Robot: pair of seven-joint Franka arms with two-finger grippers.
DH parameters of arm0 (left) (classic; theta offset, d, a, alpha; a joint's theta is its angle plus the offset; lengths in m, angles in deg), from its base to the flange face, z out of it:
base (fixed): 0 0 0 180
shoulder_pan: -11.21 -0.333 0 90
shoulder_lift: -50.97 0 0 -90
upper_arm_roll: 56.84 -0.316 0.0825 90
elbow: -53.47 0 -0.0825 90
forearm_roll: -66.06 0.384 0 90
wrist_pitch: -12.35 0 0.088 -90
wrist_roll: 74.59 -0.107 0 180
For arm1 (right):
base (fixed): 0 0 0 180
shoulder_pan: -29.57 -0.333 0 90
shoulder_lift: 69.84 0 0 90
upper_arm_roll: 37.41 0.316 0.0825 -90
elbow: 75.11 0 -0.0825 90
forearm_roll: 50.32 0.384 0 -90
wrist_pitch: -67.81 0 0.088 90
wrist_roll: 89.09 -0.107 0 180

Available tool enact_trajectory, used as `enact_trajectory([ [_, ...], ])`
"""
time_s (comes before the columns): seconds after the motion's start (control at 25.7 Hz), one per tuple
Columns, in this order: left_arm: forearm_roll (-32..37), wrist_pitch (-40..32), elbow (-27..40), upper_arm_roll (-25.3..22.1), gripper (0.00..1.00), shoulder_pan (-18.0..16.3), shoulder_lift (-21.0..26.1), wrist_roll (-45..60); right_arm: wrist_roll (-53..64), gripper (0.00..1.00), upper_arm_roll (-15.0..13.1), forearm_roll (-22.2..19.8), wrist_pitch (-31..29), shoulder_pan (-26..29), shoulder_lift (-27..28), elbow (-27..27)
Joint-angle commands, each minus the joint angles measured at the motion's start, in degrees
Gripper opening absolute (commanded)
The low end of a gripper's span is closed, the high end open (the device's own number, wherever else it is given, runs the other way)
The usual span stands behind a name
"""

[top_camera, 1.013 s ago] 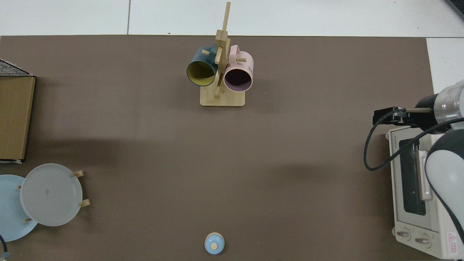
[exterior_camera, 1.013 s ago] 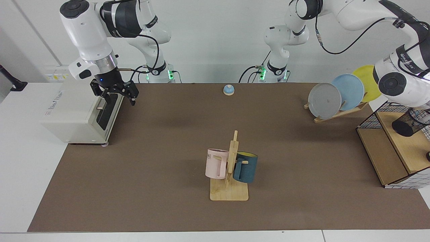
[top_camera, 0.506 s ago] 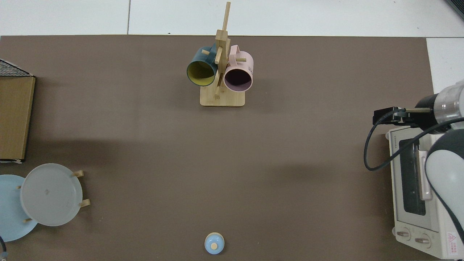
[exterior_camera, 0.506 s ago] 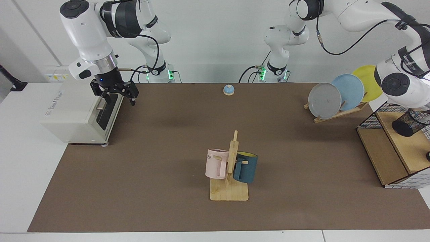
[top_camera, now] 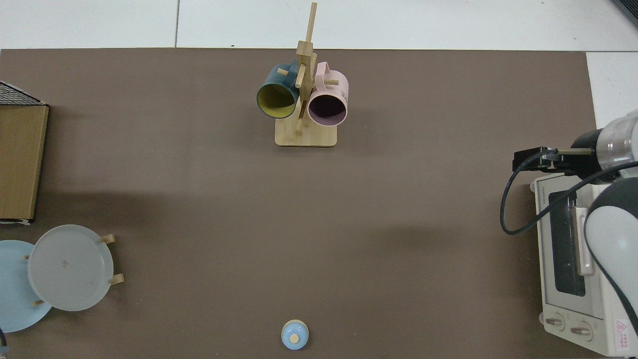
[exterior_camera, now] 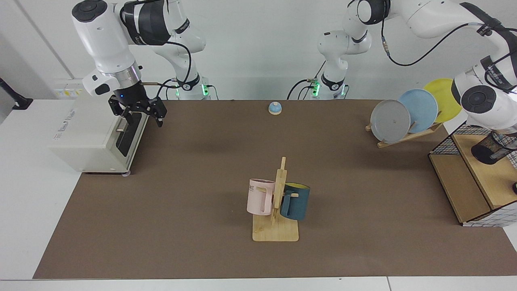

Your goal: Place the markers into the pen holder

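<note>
The broad brown table mat lies mostly bare. The small black wire-mesh cylindrical pen holder stands upright on the wooden shelf at the facing view's right edge. The left gripper is hidden there. The right gripper waits, fingers apart, beside the white toaster oven.

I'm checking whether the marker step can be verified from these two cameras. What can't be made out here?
- Left gripper: facing view, cut off by the right edge past the left arm's wrist; absent from the top view.
- White-barrelled marker: seen in neither view.
- Black wire-mesh cylindrical pen holder: facing view, contents too small to tell; outside the top view.
- Right gripper, by the white toaster oven: waits open.
</note>
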Motion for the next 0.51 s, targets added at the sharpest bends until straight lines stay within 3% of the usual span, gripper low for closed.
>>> enact_trajectory([
  [0.0,-1.0,1.4,0.5,-0.3,0.9,0.0,-0.6,0.9,0.1,1.0,0.4,-0.4,-0.2,0.4,-0.6,0.6],
  [0.27,-1.5,1.5,0.0,-0.4,1.0,0.3,-0.9,0.9,0.1,1.0,0.4,-0.4,-0.2,0.4,-0.6,0.6],
  [0.47,-5.2,1.3,-1.6,-0.5,1.0,0.4,-3.9,0.9,0.1,1.0,0.4,-0.4,-0.2,0.4,-0.6,0.6],
])
